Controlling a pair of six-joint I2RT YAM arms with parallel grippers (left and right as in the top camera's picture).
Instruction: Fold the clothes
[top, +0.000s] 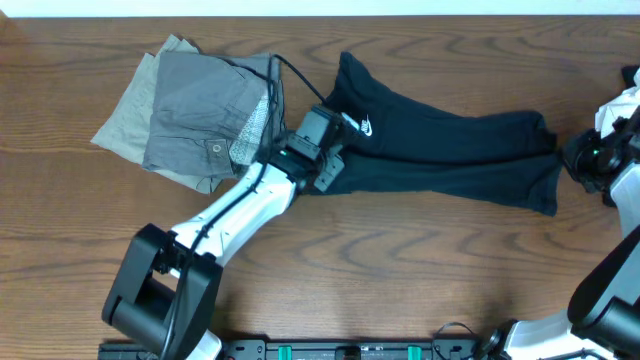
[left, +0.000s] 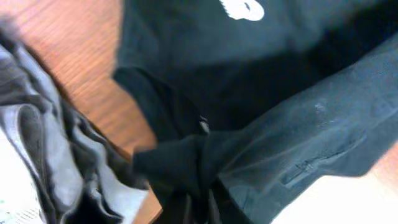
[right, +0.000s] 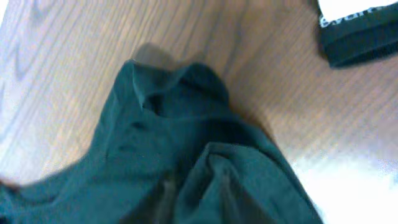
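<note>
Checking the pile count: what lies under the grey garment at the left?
A khaki piece shows beneath the grey garment, its left edge sticking out; the rest of it is covered.

A wooden bench (top: 420, 270) fills nearly the whole overhead view. Its top is dark brown, with long wavy grain running from left to right. Along the far edge a narrow pale strip (top: 320, 6) shows beyond the bench; whether it is wall or floor cannot be told. The light falls evenly from above and the shadows on the wood are soft and short. In the left wrist view the wood looks warmer, a reddish orange, with a washed-out bright patch at the lower right. In the right wrist view a pale glare spreads over the grain at the lower right.
</note>
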